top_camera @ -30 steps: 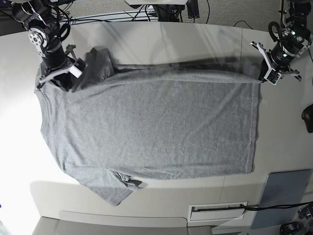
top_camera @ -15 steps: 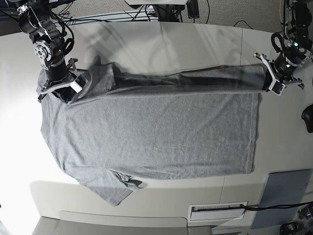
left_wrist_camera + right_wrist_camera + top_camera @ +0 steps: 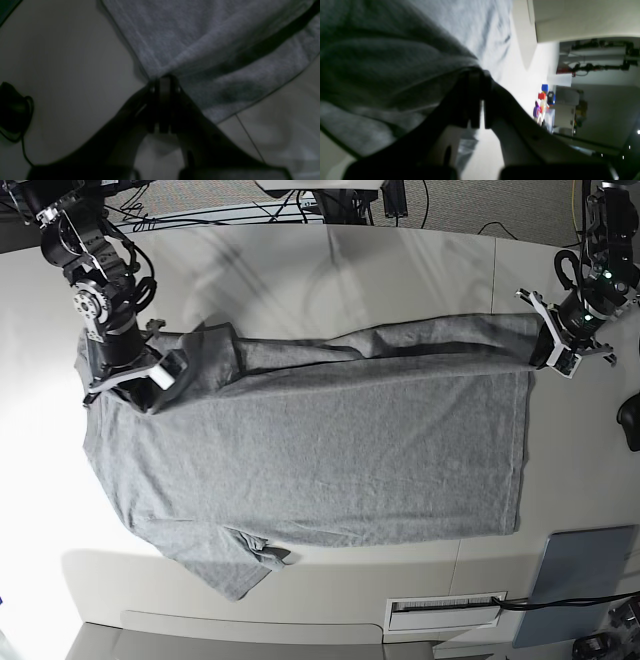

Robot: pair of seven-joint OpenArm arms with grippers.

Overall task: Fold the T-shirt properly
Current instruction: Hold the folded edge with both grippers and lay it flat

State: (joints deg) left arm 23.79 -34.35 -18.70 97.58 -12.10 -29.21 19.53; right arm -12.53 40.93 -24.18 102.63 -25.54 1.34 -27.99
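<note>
**Shirt held at both far corners, body flat on surface**

Nearest the camera in the base view, a grey-blue pad (image 3: 588, 568) lies at the surface's (image 3: 340, 270) front corner on that view's right, apart from the shirt; a white slotted fitting (image 3: 445, 612) sits at the front edge beside it.

The T-shirt (image 3: 320, 450) lies spread lengthwise across the middle, plain side up; its near sleeve (image 3: 225, 565) points toward the front edge, with a small fold at its seam; the hem runs straight down the view's right side.

Along the far edge, a strip of the cloth is raised off the surface and rolled slightly over the body, casting a dark band beneath it.

The left hand (image 3: 558, 345) is clenched on the far hem corner; the left wrist view shows its fingers pressed together with cloth pinched at the tips (image 3: 163, 82); a dark cabled item (image 3: 13, 110) rests on the surface well apart.

The right hand (image 3: 150, 375) is clenched on the far shoulder by the sleeve; the right wrist view shows cloth bunched over its closed fingers (image 3: 475, 75).
</note>
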